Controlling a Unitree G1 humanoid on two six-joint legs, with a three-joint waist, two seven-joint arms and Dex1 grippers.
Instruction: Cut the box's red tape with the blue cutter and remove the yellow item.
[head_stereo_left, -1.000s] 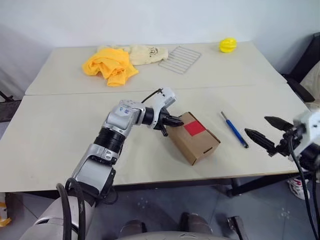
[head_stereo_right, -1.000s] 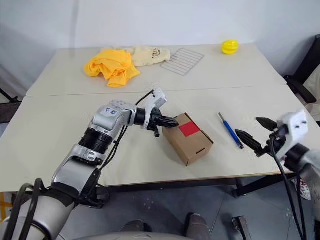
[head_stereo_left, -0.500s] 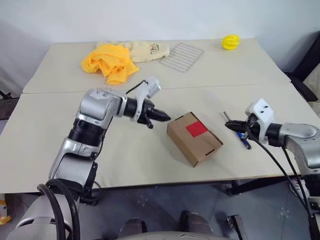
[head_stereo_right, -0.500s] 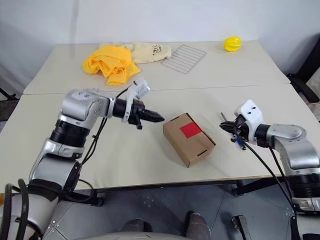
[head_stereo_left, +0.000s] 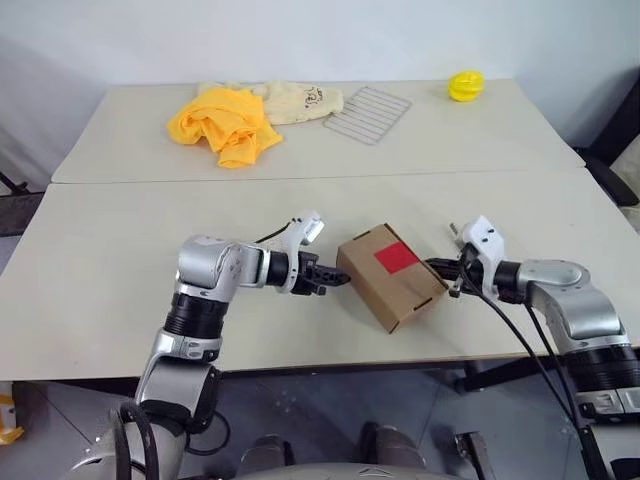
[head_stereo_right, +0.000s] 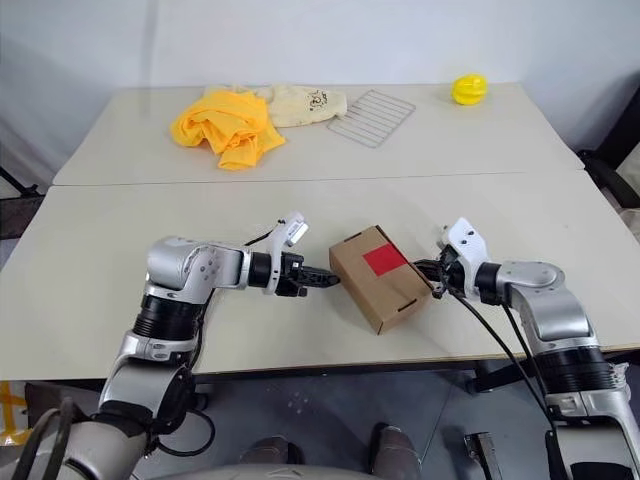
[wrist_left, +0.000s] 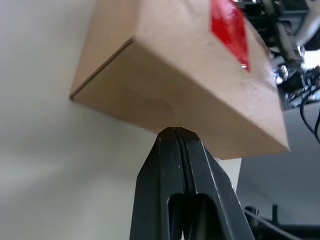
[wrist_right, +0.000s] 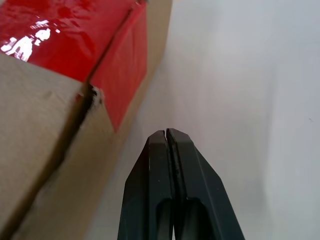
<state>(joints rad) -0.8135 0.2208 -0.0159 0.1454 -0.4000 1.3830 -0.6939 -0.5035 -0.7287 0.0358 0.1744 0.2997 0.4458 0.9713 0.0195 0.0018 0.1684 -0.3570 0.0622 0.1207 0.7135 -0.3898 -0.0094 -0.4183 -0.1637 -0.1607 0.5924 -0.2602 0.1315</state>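
The box (head_stereo_left: 390, 277) sits between left pincer (head_stereo_left: 340, 279) and right pincer (head_stereo_left: 436, 267); cloth (head_stereo_left: 222, 122) far behind.

Brown box (head_stereo_left: 390, 277) closed on table, askew; red tape (head_stereo_left: 396, 258) intact across lid.

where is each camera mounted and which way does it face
Left and right eye views: on the head, looking forward and down at the table; both arms show, flanking the box.
Left wrist view: on the left wrist, along the shut left end effector at the box's side.
Right wrist view: along the shut right end effector, beside the red tape.
All share the box.
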